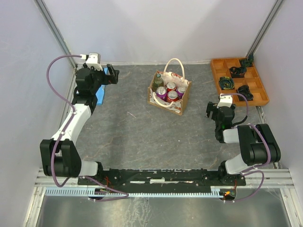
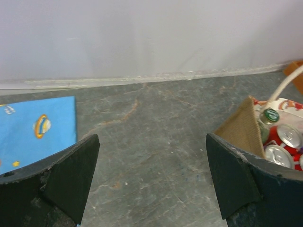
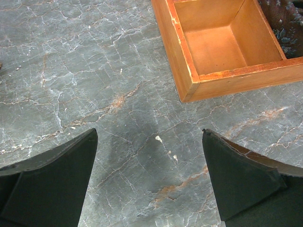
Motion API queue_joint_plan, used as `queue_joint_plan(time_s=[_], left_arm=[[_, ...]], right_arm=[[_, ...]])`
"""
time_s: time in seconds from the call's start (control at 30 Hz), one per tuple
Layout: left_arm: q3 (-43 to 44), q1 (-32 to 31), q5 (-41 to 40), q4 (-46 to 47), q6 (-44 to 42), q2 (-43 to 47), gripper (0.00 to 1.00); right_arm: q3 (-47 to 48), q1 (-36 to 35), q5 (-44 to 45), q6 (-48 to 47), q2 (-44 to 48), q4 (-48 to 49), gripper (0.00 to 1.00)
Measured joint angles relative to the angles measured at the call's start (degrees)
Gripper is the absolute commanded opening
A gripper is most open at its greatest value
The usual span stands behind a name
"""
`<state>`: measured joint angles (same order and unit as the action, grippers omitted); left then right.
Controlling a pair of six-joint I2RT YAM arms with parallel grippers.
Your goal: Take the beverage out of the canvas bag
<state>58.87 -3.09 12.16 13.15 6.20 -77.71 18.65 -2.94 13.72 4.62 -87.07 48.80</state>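
The canvas bag point(image 1: 182, 100) stands upright at the table's back middle, tan with white looped handles. It holds several beverage cans point(image 1: 166, 91) and a green-capped bottle point(image 1: 158, 81). In the left wrist view the bag's tan corner point(image 2: 241, 128) and cans point(image 2: 284, 137) show at the right edge. My left gripper point(image 1: 113, 74) is open and empty at the back left, well left of the bag. My right gripper point(image 1: 214, 113) is open and empty over bare table, right of the bag.
An orange compartment tray point(image 1: 217, 71) with dark objects sits at the back right; its corner shows in the right wrist view point(image 3: 189, 80). A blue patterned cloth point(image 2: 33, 130) lies under the left arm. White walls enclose the table.
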Motion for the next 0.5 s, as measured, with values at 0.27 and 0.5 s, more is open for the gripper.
queue_joint_plan(time_s=[0.27,0.5], left_arm=[[6.45,-8.02,1.62,-2.23,0.31,-5.31,0.54],[13.97,-15.39,3.04,-3.04,0.28,-11.43,0.03]], right_arm=[[0.0,0.0,0.02,0.02,0.0,0.0,0.99],[0.0,0.0,0.0,0.02,0.0,0.0,0.99]])
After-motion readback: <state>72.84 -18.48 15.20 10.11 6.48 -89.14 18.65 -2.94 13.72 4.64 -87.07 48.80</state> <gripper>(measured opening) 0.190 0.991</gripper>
